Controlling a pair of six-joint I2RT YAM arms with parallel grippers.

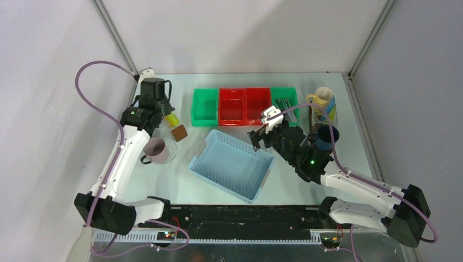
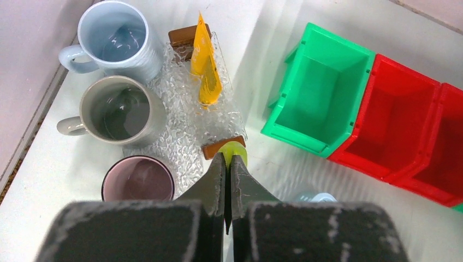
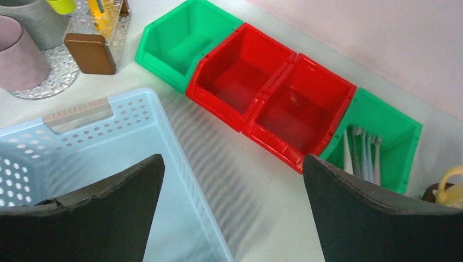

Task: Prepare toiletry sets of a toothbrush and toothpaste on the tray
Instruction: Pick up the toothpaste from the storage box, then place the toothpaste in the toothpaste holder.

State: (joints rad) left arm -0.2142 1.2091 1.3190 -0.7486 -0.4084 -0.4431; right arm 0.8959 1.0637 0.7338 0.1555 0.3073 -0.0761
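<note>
Left gripper (image 2: 228, 159), at ten o'clock, pinches a light, squashy green tube (image 2: 238, 149), probably best held near its stiffer cap; right gripper (image 3: 232, 159) released.

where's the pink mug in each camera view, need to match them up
Top external: pink mug, left of centre, left of the blue basket.
Left wrist: bottom left, below the grey mug.
Right wrist: top-left edge, partly cut off.
Shared landmark: the leftmost green bin.
</note>
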